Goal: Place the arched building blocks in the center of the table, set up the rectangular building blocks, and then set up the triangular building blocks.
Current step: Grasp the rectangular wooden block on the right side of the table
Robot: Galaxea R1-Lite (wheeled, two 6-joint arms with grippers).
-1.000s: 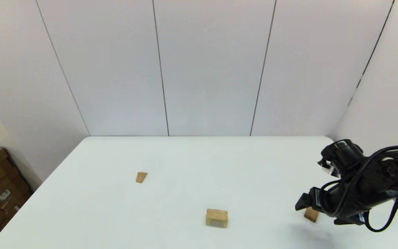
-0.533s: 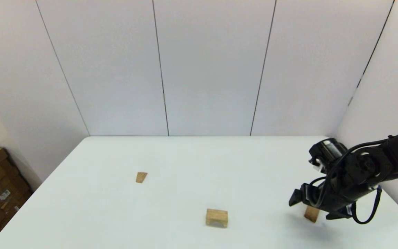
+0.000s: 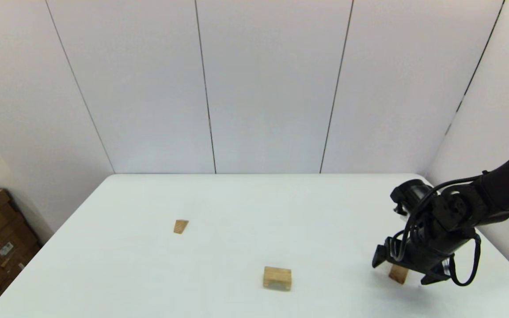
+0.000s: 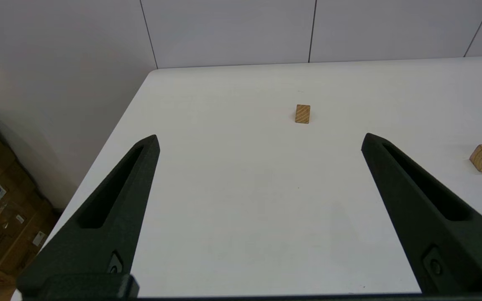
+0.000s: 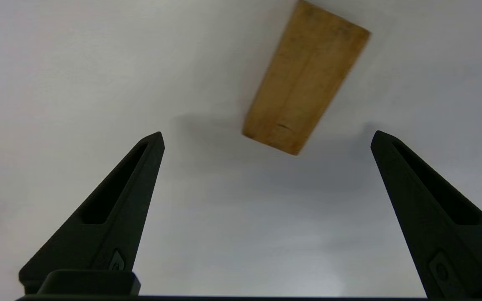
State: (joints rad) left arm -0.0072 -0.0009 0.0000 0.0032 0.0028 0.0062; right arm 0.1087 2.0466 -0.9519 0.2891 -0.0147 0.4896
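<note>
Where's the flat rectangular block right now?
The flat block lies on the table's right side in the head view, just under the open right gripper, right of the arched block.

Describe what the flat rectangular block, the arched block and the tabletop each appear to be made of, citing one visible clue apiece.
Rectangular block: apparently unpainted wood, matte tan, with faint grain lines running along its face.
Arched block: likely the same pale bare wood; grain stripes show on its end in the left wrist view.
Table: smooth white surface, perhaps laminate or plastic; it takes soft shadows under the open right gripper, but the material is uncertain.
</note>
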